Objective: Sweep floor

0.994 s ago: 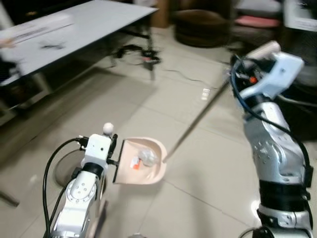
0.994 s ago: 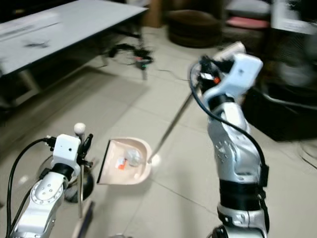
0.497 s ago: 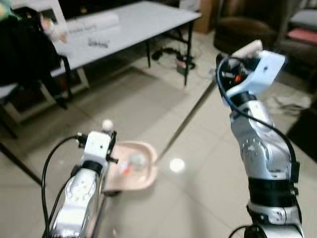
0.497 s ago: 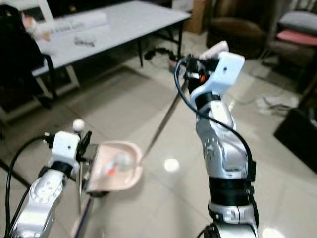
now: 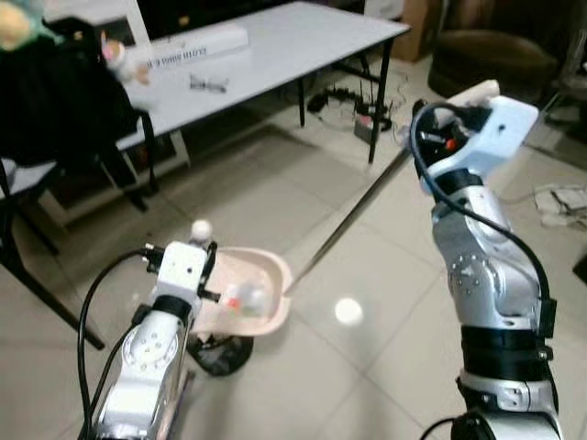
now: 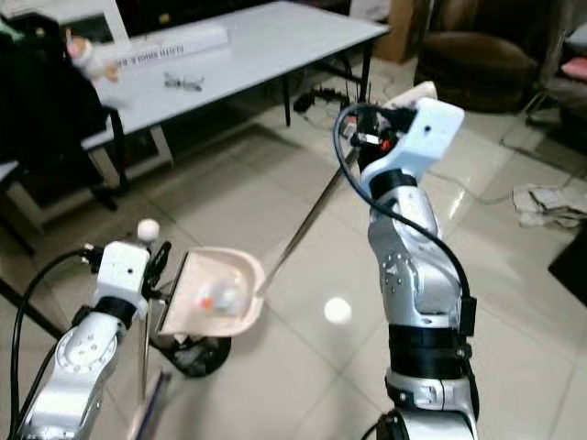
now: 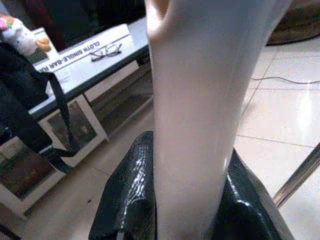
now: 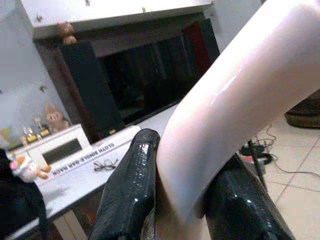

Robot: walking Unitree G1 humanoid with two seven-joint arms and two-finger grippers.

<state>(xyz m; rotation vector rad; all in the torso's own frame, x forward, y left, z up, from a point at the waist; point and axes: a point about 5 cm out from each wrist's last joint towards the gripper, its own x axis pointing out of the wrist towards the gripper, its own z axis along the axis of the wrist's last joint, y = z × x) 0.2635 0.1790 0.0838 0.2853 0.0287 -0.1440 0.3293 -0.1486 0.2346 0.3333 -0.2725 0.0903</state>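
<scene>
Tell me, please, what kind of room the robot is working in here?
Probably a living room used partly as a workspace. The floor is glossy pale tile, a long grey table holds a labelled box and eyeglasses, and a dark upholstered seat stands behind.

The pale pink dustpan [image 5: 246,295] hangs level above the tiled floor [image 5: 385,302], holding a few scraps of litter [image 5: 249,298]. Its handle [image 5: 353,220], a slanted metal shaft, joins the pan's rim.
</scene>
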